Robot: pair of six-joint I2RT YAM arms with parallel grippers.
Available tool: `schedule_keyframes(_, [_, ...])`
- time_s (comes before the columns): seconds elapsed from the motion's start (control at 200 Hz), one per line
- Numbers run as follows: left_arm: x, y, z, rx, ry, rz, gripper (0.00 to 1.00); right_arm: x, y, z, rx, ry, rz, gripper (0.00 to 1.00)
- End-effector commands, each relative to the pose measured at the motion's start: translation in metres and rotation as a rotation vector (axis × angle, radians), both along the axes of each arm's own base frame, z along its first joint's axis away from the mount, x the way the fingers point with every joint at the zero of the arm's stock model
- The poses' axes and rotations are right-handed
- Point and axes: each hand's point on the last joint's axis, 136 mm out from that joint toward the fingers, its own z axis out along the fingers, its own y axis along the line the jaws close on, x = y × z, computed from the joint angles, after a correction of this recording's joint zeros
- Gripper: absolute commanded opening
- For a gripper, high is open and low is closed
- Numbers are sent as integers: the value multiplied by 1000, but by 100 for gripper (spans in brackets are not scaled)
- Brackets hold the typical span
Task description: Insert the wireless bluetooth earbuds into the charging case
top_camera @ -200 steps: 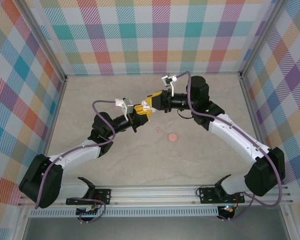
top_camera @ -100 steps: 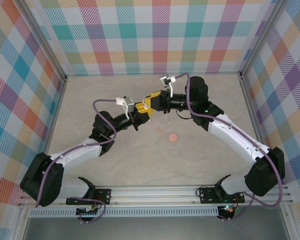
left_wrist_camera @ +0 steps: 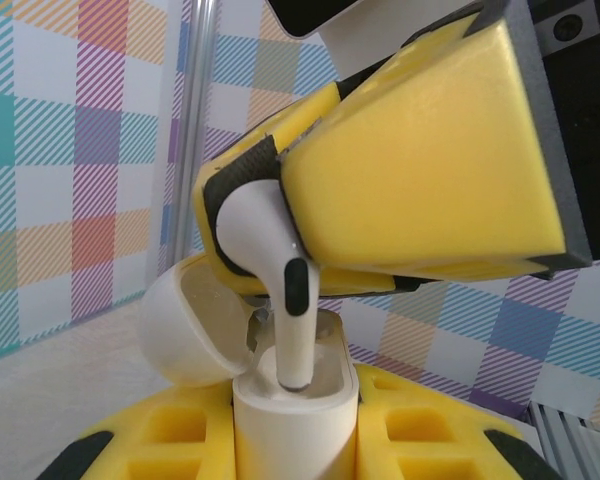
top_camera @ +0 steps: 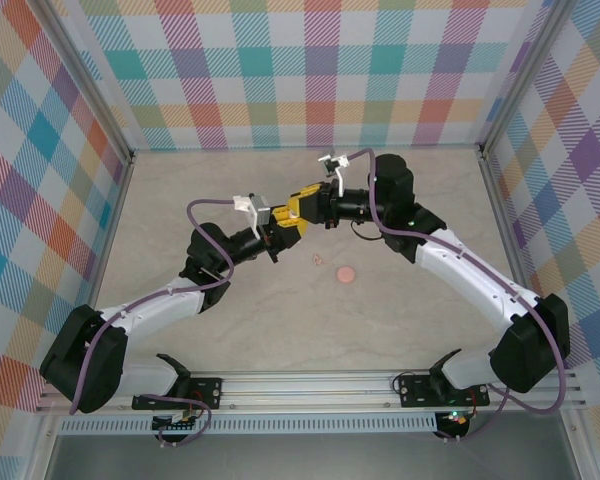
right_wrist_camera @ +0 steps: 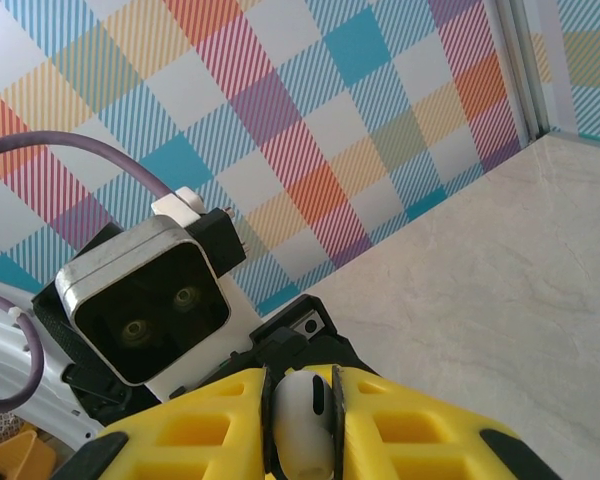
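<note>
Right tool (right_wrist_camera: 300,392) pinches earbud (left_wrist_camera: 262,235), left wrist showing stem (left_wrist_camera: 292,335) in case (left_wrist_camera: 296,425)

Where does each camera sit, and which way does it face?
Top external: above, behind the bases, looking down on the table; both arms, left gripper facing right gripper.
Left wrist: looks along own jaws at the open charging case.
Right wrist: looks over own jaws toward the plaid wall.
Both wrist views share the earbud.

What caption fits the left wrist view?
Right gripper holds earbud stem-down in open charging case clamped by left gripper.
</note>
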Motion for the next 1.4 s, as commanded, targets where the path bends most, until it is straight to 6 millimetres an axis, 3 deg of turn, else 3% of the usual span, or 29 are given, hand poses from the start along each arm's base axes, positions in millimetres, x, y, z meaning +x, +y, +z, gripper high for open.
schedule_keyframes(0.0, [-6, 1, 33, -56, -90, 5, 11, -7, -2, 10, 4, -58, 4, 24])
schedule_keyframes(0.66, [-8, 4, 35, -60, -93, 14, 11, -3, -7, 1, -42, -64, -44, 24])
schedule_keyframes(1.02, [-3, 1, 26, -30, -98, 22, 10, -6, 1, 11, 5, -37, 0, 24])
schedule_keyframes(1.395, [-1, -1, 29, -30, -116, 28, 10, -2, 6, 4, -9, -17, -13, 23])
